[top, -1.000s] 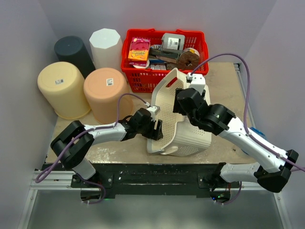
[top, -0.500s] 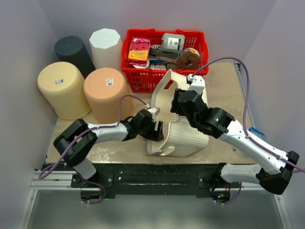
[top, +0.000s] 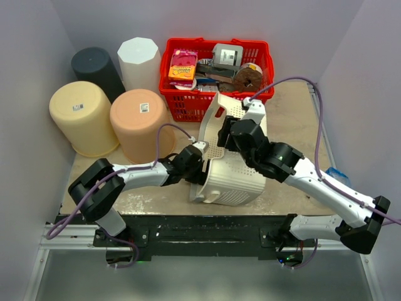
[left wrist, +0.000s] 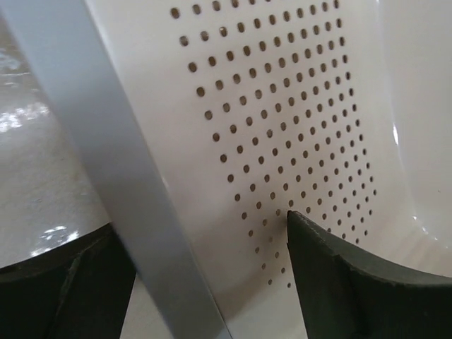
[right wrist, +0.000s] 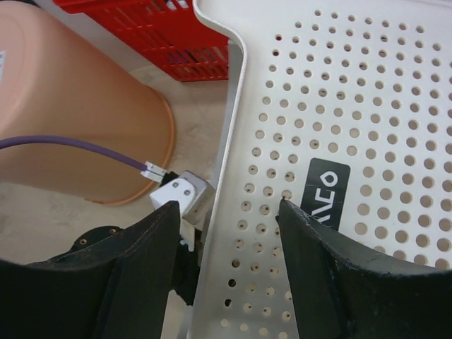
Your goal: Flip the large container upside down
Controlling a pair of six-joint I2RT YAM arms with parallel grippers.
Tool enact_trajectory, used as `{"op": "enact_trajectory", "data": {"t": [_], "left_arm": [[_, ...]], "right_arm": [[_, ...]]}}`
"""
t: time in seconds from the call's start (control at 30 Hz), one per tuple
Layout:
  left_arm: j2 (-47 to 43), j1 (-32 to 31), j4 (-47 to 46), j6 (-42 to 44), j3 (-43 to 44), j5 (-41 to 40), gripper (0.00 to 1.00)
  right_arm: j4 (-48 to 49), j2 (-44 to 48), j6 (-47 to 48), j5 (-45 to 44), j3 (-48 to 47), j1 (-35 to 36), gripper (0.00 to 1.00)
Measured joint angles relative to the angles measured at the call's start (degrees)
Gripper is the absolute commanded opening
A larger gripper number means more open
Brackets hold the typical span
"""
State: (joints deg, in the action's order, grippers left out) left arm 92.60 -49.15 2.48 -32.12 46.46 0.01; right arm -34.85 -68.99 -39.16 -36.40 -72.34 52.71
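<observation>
The large container (top: 235, 179) is a white perforated basket lying tipped on its side near the table's front edge, one dotted wall standing up (right wrist: 339, 106). My left gripper (top: 202, 168) reaches in from the left, open. In the left wrist view the container's rim (left wrist: 134, 176) runs between its fingers, and the right fingertip (left wrist: 304, 233) touches the dotted wall. My right gripper (top: 220, 135) comes down from above, open, straddling the raised wall's edge. One of its fingers (right wrist: 311, 240) lies on the dotted face, the other (right wrist: 148, 240) stands clear outside it.
A red basket (top: 188, 103) full of packets stands right behind the container. Upturned buckets fill the back left: peach (top: 141, 122), yellow (top: 84, 116), white (top: 139, 59) and dark (top: 97, 66). The peach one (right wrist: 78, 120) is close to my left arm.
The container has rolled further over, its raised wall swinging left and upright. My right gripper moved left with it. My left gripper's jaws opened wider.
</observation>
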Motion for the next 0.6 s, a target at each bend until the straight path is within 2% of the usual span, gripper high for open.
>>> {"op": "enact_trajectory", "data": {"t": [0.17,0.6], "left_arm": [[-4.42,-0.68,4.39,3.3,-0.33,-5.4,0.86],[-11.5,-0.92,14.21,5.33,1.18,-14.29,0.88]], "right_arm": [[4.2,-2.34,-2.16,4.7,0.57,1.09,0.63],[5.77,-1.53,-2.93,4.98,1.99,0.92,0.64]]}}
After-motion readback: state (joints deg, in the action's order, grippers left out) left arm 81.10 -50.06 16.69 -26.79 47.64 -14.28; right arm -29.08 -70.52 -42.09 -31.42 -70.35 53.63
